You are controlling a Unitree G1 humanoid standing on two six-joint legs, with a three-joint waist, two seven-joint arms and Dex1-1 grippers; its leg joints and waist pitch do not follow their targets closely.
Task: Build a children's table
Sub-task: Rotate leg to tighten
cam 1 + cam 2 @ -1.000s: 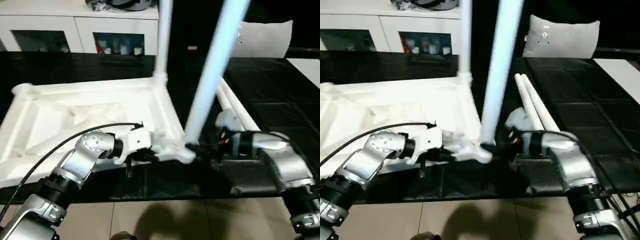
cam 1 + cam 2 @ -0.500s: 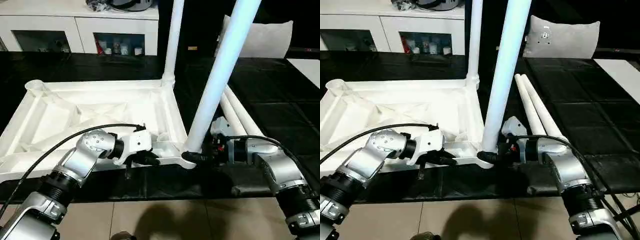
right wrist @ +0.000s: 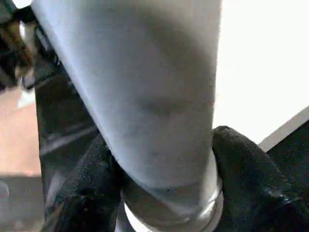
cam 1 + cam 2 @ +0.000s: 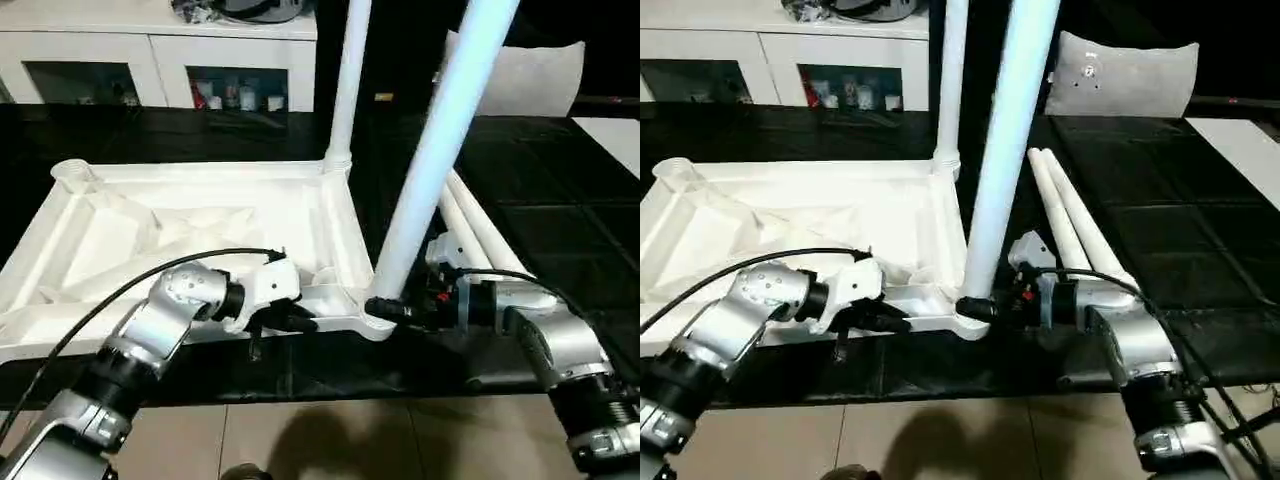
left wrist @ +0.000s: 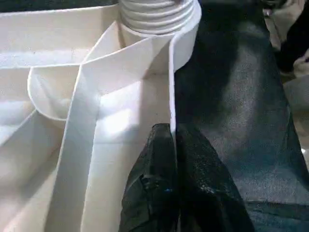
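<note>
The white table top (image 4: 200, 215) lies upside down on the black surface, ribbed underside up. One leg (image 4: 345, 80) stands upright in the far right corner socket. A second leg (image 4: 430, 160) leans in the near right socket, its threaded end (image 5: 157, 12) in the left wrist view. My right gripper (image 4: 385, 308) is shut on this leg's base, one black finger (image 3: 246, 169) on each side. My left gripper (image 4: 297, 320) is shut on the top's thin near rim (image 5: 170, 96). Two loose legs (image 4: 1070, 215) lie side by side to the right.
White glass-door cabinets (image 4: 150, 70) run along the back. A white pillow (image 4: 530, 75) sits at the back right. The black surface ends just in front of my arms, with beige floor tiles (image 4: 330, 440) below. A pale panel (image 4: 615, 135) borders the right edge.
My right gripper's fingers have closed in around the base of the near leg. The left gripper keeps its pinch on the rim. The table top has shifted a little.
</note>
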